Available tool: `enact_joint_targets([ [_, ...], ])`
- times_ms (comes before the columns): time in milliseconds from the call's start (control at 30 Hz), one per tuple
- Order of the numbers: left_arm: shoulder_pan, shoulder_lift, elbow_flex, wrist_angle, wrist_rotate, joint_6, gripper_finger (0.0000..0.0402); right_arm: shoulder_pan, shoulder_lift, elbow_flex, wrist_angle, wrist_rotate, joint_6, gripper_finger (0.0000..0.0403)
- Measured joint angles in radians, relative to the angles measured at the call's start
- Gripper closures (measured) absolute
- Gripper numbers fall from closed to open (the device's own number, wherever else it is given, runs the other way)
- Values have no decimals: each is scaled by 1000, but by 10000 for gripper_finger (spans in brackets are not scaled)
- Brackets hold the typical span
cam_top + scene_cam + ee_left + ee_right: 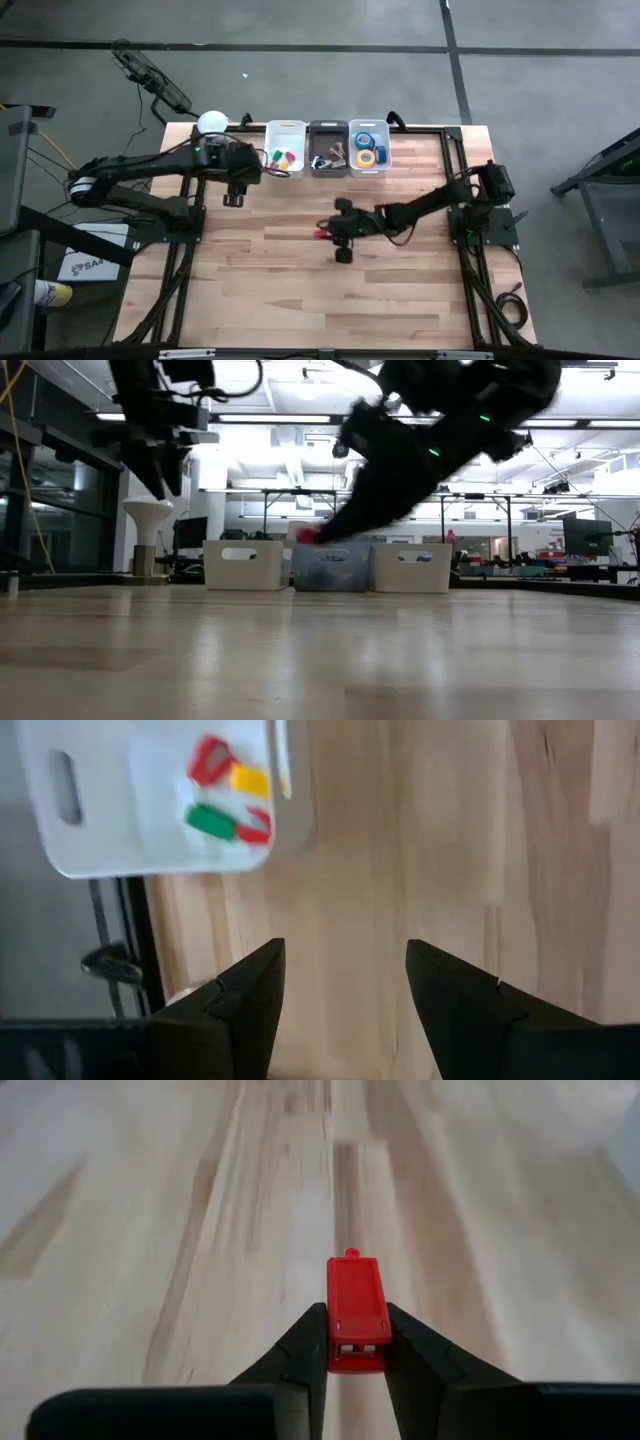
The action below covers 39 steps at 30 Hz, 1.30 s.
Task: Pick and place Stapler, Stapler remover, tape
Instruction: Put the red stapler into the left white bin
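Here, one red stapler (357, 1312) sits pinched in the right end effector (357, 1342); the left end effector (345, 995) is spread near three bins (286, 129).

Three bins stand in a row at the far edge of the surface (300, 270): white bin (286, 129), dark bin (328, 128), clear bin (369, 128). The left hand (233, 198) hangs just before the white bin. The right hand (328, 232) and its arm reach across mid-surface. The near half lies open.
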Motion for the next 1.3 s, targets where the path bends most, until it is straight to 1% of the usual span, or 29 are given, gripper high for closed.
enact_joint_targets([
  [133,0,-99,-88,147,11,1,197,-54,0,100,-77,-52,-106,331],
  [200,0,-130,-127,244,45,17,197,-72,0,147,-106,-64,-159,330],
  [367,-1,-159,-219,476,222,105,197,-106,0,246,-167,-70,-263,331],
  [433,0,-161,-245,546,271,133,197,-118,0,287,-190,-70,-291,331],
  [533,0,-161,-277,668,340,157,197,-130,-1,331,-244,-68,-324,330],
  [700,0,-161,-332,915,510,183,197,-150,-2,390,-286,-64,-372,330],
  [833,0,-161,-338,949,561,183,197,-166,-2,420,-318,-29,-391,330],
  [1067,0,-159,-338,964,563,158,197,-189,-1,439,-291,-13,-410,330],
  [1300,0,-159,-339,1047,562,133,197,-189,-1,440,-243,-12,-422,330],
])
